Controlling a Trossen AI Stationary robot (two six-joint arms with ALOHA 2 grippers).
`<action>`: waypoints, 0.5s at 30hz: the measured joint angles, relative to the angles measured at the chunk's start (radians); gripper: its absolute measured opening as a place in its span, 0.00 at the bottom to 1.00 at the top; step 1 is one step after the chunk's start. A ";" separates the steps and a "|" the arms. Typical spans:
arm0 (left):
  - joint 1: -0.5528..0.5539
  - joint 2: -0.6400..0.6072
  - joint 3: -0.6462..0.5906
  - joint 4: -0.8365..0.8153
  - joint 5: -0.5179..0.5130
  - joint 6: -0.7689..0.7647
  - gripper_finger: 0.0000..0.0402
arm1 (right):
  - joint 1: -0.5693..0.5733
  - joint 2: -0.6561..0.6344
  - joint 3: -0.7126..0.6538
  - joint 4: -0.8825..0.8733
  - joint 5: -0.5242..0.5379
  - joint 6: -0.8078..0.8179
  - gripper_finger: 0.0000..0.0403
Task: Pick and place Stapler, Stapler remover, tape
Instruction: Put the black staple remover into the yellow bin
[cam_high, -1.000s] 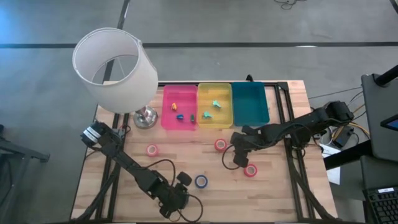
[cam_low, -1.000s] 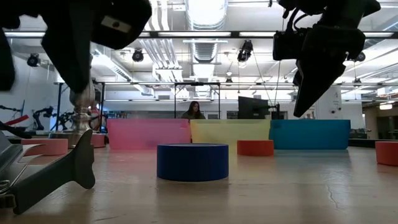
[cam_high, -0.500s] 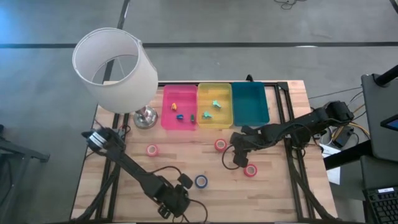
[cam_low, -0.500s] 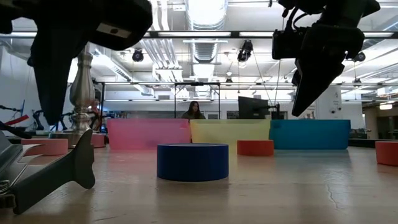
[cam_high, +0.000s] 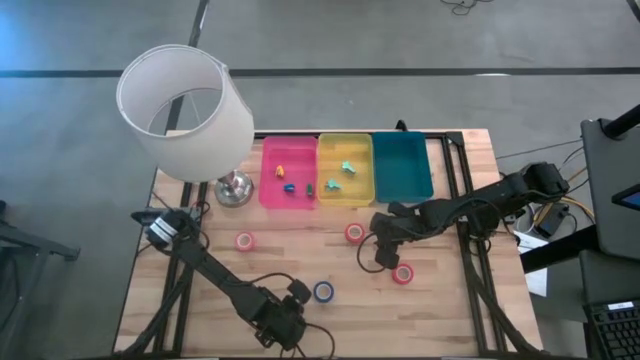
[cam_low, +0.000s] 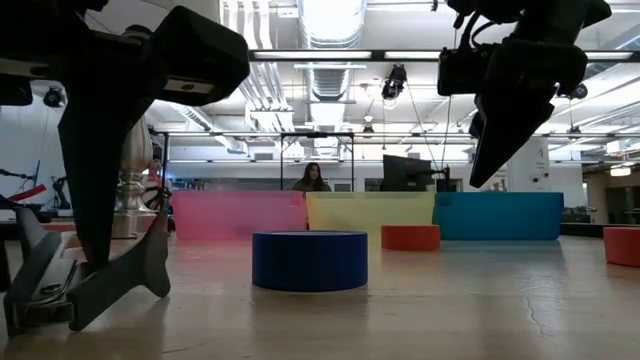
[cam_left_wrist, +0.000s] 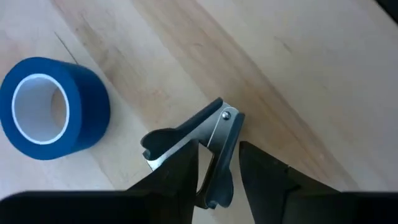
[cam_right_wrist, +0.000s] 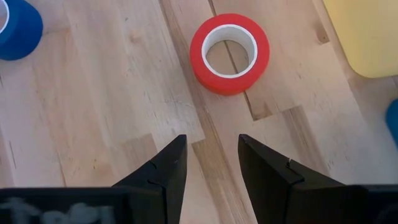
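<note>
High view | tape rolls: three red (cam_high: 244, 241), one blue (cam_high: 323, 291) | left gripper (cam_left_wrist: 216, 167) astride staple remover (cam_left_wrist: 199, 134) | right gripper (cam_right_wrist: 208, 163) spread, empty

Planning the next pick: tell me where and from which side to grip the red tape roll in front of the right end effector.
Grip the red tape roll across its ring wall, one finger in the pale core, one outside, coming from straight above. It lies flat on the table with the core facing up, and the right end effector is open beside it.

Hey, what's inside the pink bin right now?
The pink bin holds three tiny colored pieces: one orange-yellow, one blue, one dark. They're too small to identify. No tape roll is in it. Nothing covers the bin floor from above.
</note>
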 joint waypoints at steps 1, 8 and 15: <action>0.000 0.000 0.000 -0.001 -0.001 0.000 0.28 | 0.000 0.000 0.000 0.000 0.000 -0.006 0.34; 0.001 0.002 -0.003 -0.072 0.001 -0.053 0.20 | 0.000 0.000 0.000 0.000 0.000 -0.010 0.33; 0.003 0.002 -0.004 -0.072 -0.011 -0.047 0.17 | 0.000 0.000 0.000 0.006 0.000 -0.010 0.35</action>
